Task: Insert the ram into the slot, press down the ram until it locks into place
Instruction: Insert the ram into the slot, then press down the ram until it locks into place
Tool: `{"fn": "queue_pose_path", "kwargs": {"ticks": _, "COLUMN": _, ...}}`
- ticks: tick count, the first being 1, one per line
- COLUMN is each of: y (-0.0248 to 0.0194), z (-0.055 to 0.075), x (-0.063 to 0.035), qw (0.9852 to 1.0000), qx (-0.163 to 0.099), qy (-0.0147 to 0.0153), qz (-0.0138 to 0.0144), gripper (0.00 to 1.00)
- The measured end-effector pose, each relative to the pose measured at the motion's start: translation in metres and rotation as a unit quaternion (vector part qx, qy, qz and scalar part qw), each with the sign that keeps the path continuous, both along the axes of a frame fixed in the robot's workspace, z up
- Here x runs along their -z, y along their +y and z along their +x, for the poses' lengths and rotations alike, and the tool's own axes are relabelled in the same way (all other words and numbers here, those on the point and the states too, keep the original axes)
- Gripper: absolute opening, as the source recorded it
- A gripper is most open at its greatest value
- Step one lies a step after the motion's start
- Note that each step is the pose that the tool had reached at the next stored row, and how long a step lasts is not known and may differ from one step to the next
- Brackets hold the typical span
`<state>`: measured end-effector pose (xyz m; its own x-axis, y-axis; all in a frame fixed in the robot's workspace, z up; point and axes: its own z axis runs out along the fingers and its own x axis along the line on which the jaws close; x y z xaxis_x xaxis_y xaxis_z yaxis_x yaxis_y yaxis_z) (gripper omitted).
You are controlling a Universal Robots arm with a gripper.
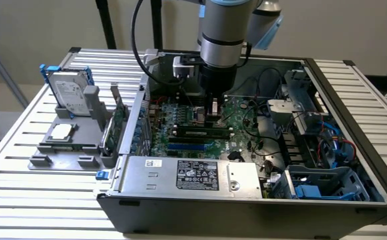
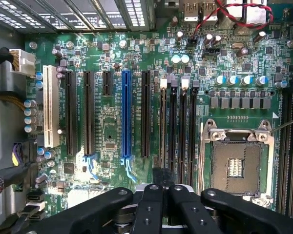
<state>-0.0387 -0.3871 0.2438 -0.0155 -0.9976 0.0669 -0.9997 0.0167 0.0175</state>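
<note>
The gripper [image 2: 162, 187] hung low over the motherboard [image 2: 112, 136], its fingers [image 2: 158, 176] drawn close together and, as far as could be judged, holding nothing. The ram [image 1: 200, 131] already lay along its slot [image 2: 163, 126], edge-on just ahead of the fingertips, so insertion looked done; whether the end clips had locked could not be told. Farther off, the open computer case [image 1: 327, 90] sat on a slatted metal table [image 1: 20, 145], with a hard drive [image 1: 68, 92] in a grey stand [image 1: 60, 145] toward the exterior view's left, before a plain beige wall [image 1: 33, 25]
</note>
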Motion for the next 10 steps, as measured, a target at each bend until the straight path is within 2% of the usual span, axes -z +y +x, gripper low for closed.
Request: {"fn": "queue_pose_path", "kwargs": {"ticks": 10, "y": -0.0001, "z": -0.0001, "x": -0.0001, "qw": 1.0, "qx": 0.0, "qy": 0.0001, "qz": -0.0001, "gripper": 0.11}}
